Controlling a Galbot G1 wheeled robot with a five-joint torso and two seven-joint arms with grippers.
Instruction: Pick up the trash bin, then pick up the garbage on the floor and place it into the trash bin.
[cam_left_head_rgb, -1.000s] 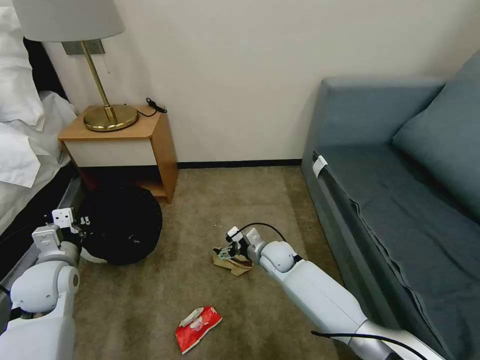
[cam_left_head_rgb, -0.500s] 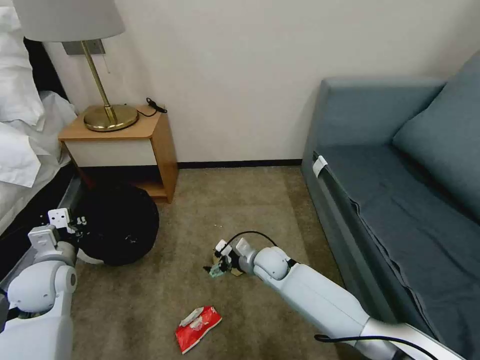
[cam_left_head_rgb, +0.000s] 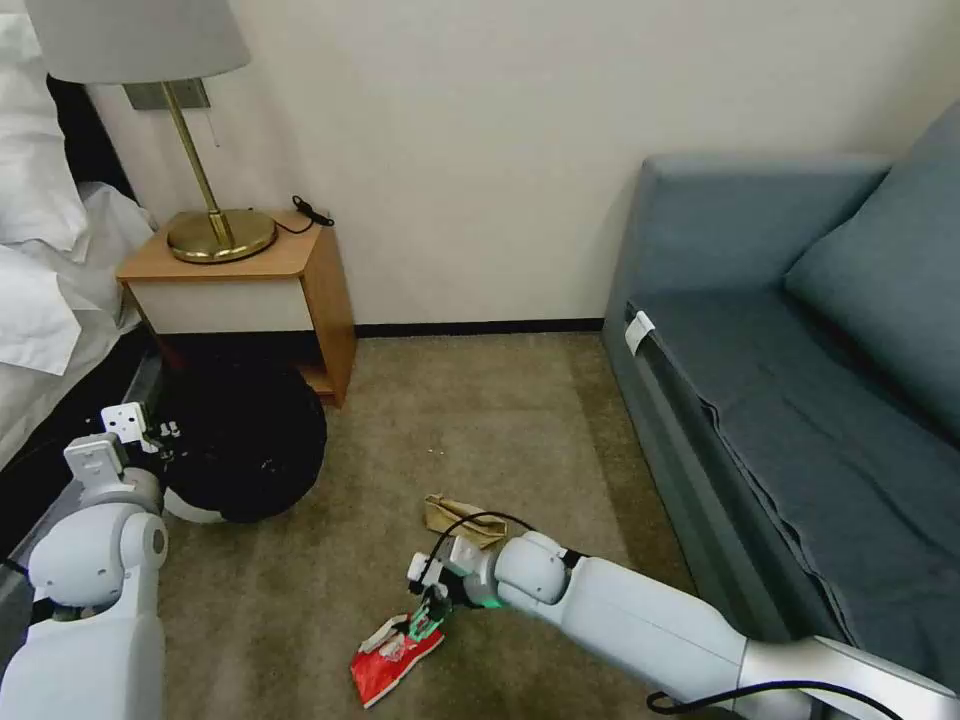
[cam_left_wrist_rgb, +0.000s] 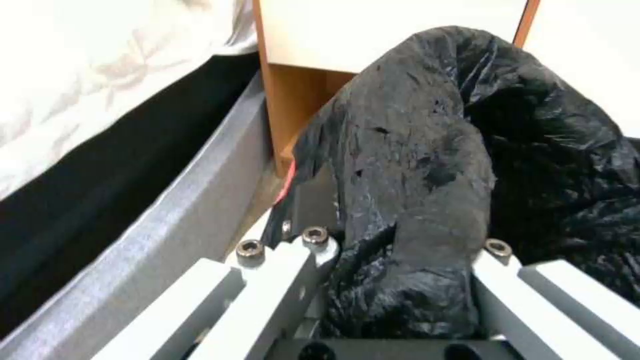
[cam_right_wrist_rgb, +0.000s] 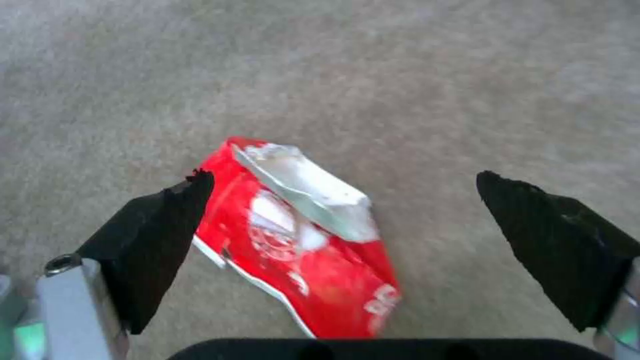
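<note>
Our right gripper (cam_right_wrist_rgb: 347, 220), fingers spread wide, hovers over the red packet (cam_right_wrist_rgb: 300, 240), whose white lettering is unreadable. Our left gripper (cam_left_wrist_rgb: 400, 280) clamps the bin (cam_left_head_rgb: 245, 450), beside the nightstand (cam_left_head_rgb: 250, 275) on tan carpet (cam_left_head_rgb: 480, 400).

1. The left arm is bent at the lower left of the head view, its white wrist raised and reaching toward the trash bin (cam_left_head_rgb: 245, 455).
2. The left gripper (cam_left_head_rgb: 155, 445) sits at the near left edge of the trash bin; in the left wrist view its jaws are clamped on a fold of the bin's black liner at the rim.
3. The right arm stretches in from the lower right, forearm low and nearly level, well to the right of the trash bin.
4. The right gripper (cam_left_head_rgb: 428, 612) points downward, nearer the robot than the trash bin.
5. In the right wrist view its two black fingertips (cam_right_wrist_rgb: 167, 235) stand wide apart, holding nothing.
</note>
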